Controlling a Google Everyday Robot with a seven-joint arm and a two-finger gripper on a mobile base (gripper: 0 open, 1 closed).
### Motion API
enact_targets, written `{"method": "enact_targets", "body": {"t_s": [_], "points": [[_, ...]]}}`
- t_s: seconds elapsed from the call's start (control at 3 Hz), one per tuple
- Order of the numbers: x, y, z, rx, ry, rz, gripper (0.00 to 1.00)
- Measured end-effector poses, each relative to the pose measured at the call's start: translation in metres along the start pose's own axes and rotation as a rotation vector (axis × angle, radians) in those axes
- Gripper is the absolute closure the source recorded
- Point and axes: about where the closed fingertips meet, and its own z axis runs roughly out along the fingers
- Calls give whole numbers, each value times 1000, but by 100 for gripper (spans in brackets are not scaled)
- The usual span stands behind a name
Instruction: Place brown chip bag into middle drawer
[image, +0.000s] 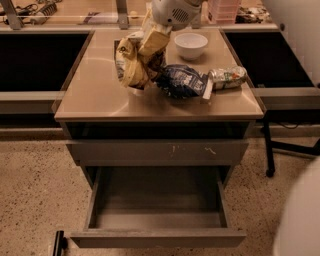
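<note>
Camera view: the white end effector (152, 46) is clenched on the top of the large crinkled brown and pale yellow chip bag (130, 65). The bag is held upright over the tan desk (90, 97), beside a dark blue bag (180, 80). The carry step appears to be in hand. The next move calls for bringing the bag forward past the desk edge and down into the open grey metal middle drawer (157, 238).

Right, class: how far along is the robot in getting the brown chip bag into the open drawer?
Done: the drawer already stands pulled open below the tabletop. In hand: the gripper is closed on the top of the chip bag, holding it over the tabletop beside the blue bag. Left: carry the bag forward and down, then release it inside the drawer.
</note>
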Motion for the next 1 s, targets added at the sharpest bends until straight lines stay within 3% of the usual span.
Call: {"method": "enact_targets", "body": {"t_s": [0.33, 0.67, 1.0], "points": [[-16, 27, -30, 107, 50, 75, 100], [-24, 63, -44, 163, 123, 156, 100], [-25, 85, -47, 170, 146, 217, 100]]}}
